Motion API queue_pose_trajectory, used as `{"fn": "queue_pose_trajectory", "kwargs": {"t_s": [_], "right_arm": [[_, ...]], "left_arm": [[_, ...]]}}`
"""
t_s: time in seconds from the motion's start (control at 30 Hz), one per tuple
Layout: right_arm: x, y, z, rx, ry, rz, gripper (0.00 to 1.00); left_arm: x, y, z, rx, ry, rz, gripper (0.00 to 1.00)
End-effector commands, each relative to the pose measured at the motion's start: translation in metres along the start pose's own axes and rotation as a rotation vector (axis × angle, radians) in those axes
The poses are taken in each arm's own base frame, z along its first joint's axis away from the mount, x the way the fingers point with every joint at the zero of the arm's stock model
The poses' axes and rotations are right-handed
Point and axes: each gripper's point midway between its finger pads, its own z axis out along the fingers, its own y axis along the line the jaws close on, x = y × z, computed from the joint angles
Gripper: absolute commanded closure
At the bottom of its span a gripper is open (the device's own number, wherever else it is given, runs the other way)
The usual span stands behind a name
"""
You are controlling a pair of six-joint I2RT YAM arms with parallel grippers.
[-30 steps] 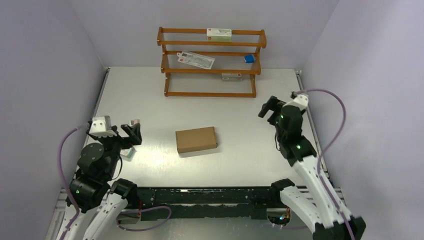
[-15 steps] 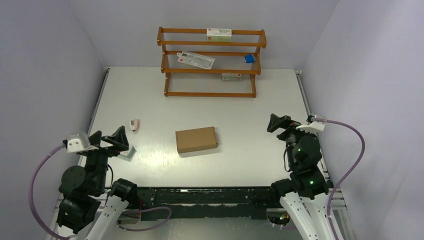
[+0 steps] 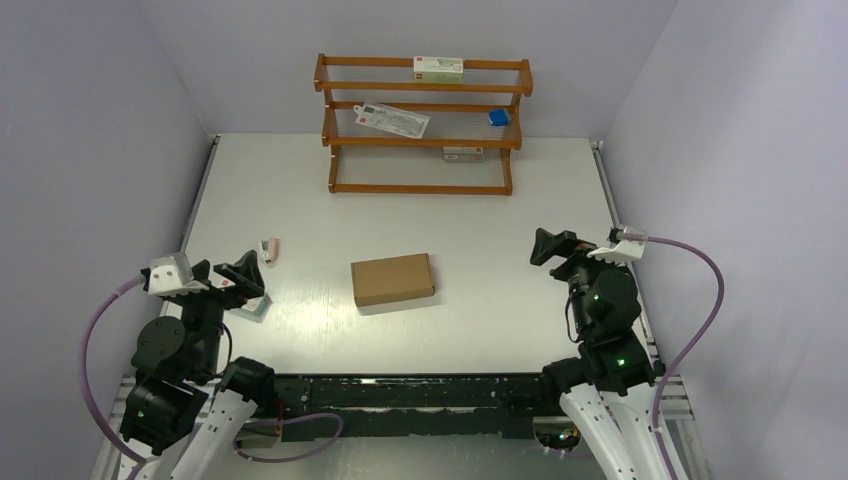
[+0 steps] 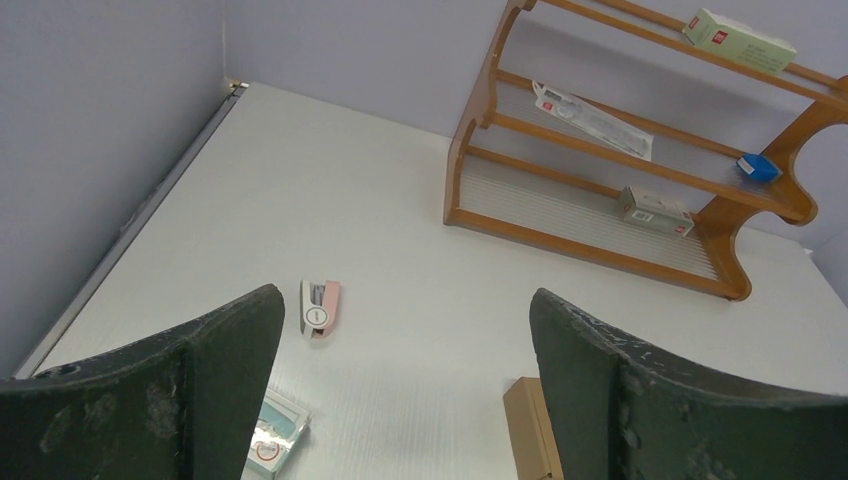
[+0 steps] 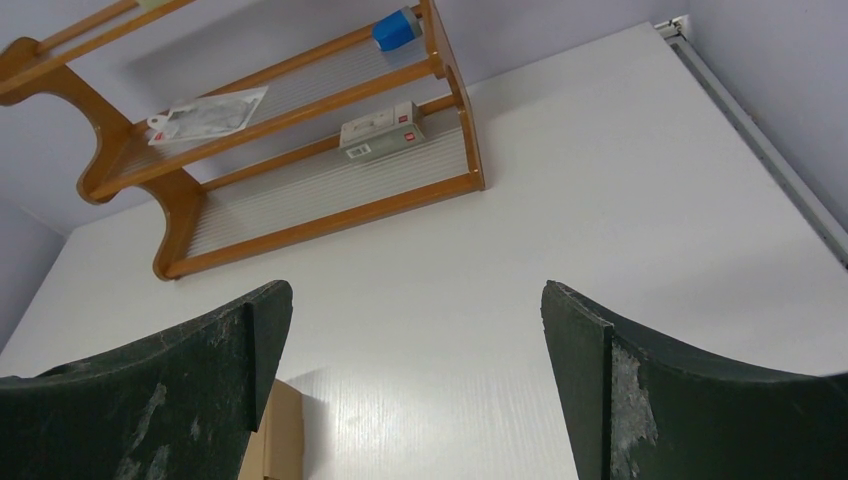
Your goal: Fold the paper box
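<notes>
Paper box: plain brown cardboard, no print. A shallow closed rectangle lying flat, top face smooth, no flap standing up. Long sides run roughly along the table's near edge, with the right end turned slightly toward the far edge. It sits about mid-table, somewhat nearer the near edge than the far one. One corner shows low in each wrist view.

Left gripper: jaws spread wide, nothing between them. It hangs over the near-left corner, well apart from the box.
Right gripper: jaws likewise wide apart and holding nothing. It hangs near the right edge, well apart from the box.

Table: pale surface, with walls close along the left, far and right edges and a metal rail down each side edge. Bare surface shows on all four sides of the box, widest toward the right edge and toward the far edge.

A wooden rack stands at the middle of the far edge, holding small white cartons and a blue item.
A small pink-and-white item lies left of the box. A flat teal-and-white card lies just beside the left gripper.
</notes>
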Motion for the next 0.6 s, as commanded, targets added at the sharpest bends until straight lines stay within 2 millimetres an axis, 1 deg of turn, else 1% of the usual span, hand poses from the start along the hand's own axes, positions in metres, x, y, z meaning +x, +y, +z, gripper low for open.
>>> {"fn": "queue_pose_trajectory", "kwargs": {"t_s": [0.0, 0.33, 0.47, 0.57], "right_arm": [[-0.0034, 0.0028, 0.0020, -0.014, -0.017, -0.001, 0.00], [-0.0010, 0.0052, 0.0035, -0.027, -0.012, -0.001, 0.00], [-0.0039, 0.0044, 0.0028, -0.023, -0.025, 0.004, 0.02], [-0.0052, 0.0063, 0.0026, -0.031, -0.028, 0.011, 0.00]], "left_arm": [[0.0046, 0.0013, 0.0036, -0.010, 0.013, 0.028, 0.03], [0.0045, 0.0009, 0.0033, -0.004, 0.009, 0.032, 0.03], [0.0048, 0.0011, 0.0035, -0.005, 0.009, 0.032, 0.03], [0.0046, 0.0007, 0.0033, -0.002, 0.008, 0.031, 0.03]]}}
